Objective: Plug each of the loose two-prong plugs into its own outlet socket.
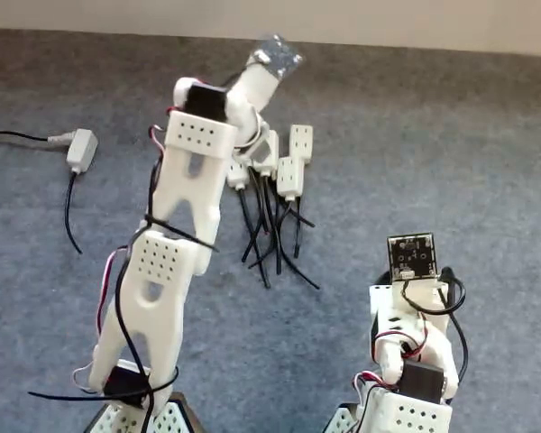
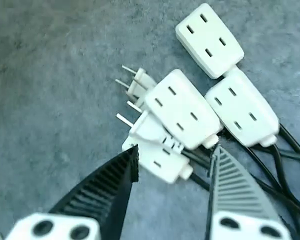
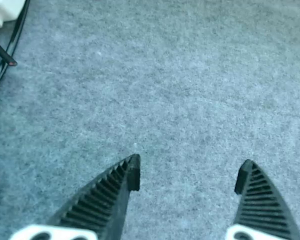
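Note:
Four white outlet sockets (image 2: 208,40), (image 2: 242,112), (image 2: 182,107) lie bunched on the grey carpet, trailing black cords (image 2: 285,155). Beside them are two loose two-prong plugs (image 2: 137,85), (image 2: 145,127), prongs pointing away from the sockets. My left gripper (image 2: 174,157) is open just above this cluster, its fingers either side of one of the sockets. From above, the left arm (image 1: 194,171) stretches out to the sockets (image 1: 289,176). My right gripper (image 3: 189,175) is open over bare carpet, holding nothing, with the right arm (image 1: 406,361) folded near its base.
Another white plug block (image 1: 81,149) with a black cable lies apart at the far left. Black cord ends (image 1: 275,248) fan out toward the arms from the cluster. A socket corner (image 3: 5,10) and cords show at the edge of the right wrist view.

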### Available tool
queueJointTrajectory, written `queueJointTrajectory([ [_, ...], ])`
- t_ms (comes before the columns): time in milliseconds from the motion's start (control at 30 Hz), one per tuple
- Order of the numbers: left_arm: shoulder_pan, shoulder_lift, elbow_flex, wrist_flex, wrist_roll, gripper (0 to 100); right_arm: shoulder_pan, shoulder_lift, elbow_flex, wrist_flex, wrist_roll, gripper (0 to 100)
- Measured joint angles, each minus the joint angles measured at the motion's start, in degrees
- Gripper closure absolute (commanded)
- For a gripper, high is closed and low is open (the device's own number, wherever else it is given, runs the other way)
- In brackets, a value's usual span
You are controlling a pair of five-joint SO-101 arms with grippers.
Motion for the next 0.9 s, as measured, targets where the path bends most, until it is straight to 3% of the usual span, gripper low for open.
queueJointTrajectory([
  [433,0.6,11.0,-0.2,-20.7,-0.3,78,0.0,0.0,0.0,0.0,0.0,69.8],
  [700,1.2,13.7,0.0,-21.5,-0.3,78,0.0,0.0,0.0,0.0,0.0,69.8],
  [767,1.2,13.7,0.0,-21.5,-0.3,82,0.0,0.0,0.0,0.0,0.0,69.8],
  [900,1.2,13.7,0.0,-21.4,-0.3,100,0.0,0.0,0.0,0.0,0.0,69.8],
])
